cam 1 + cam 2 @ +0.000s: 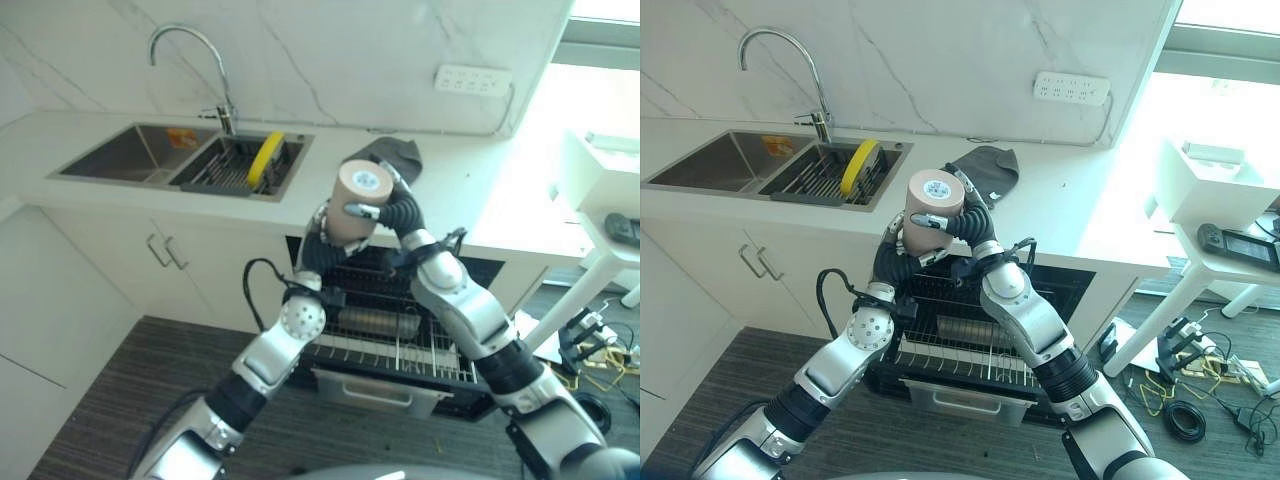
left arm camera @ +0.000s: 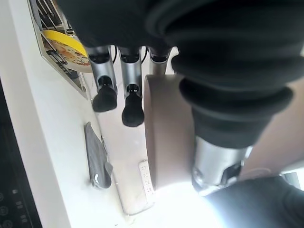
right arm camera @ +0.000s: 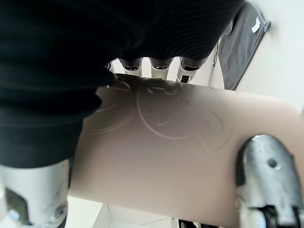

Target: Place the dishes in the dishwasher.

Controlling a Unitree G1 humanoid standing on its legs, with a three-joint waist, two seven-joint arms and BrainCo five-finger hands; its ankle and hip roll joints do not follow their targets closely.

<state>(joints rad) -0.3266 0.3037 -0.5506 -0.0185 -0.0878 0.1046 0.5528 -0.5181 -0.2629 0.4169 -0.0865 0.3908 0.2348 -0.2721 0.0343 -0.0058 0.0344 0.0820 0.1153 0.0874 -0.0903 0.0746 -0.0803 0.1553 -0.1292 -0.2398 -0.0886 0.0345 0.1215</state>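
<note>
A beige cup with a round label on its base is held in the air above the open dishwasher, in my left hand. My right hand is open around it from the right, not yet closed on it. From below left, my left hand clasps the cup between thumb and fingers, while two fingertips stick out past it. The pulled-out wire rack holds a dark glass lying on its side.
A double sink with a faucet is set into the white counter; its right basin holds a rack with a yellow plate. A grey cloth lies on the counter behind the cup. A white side table stands at the right.
</note>
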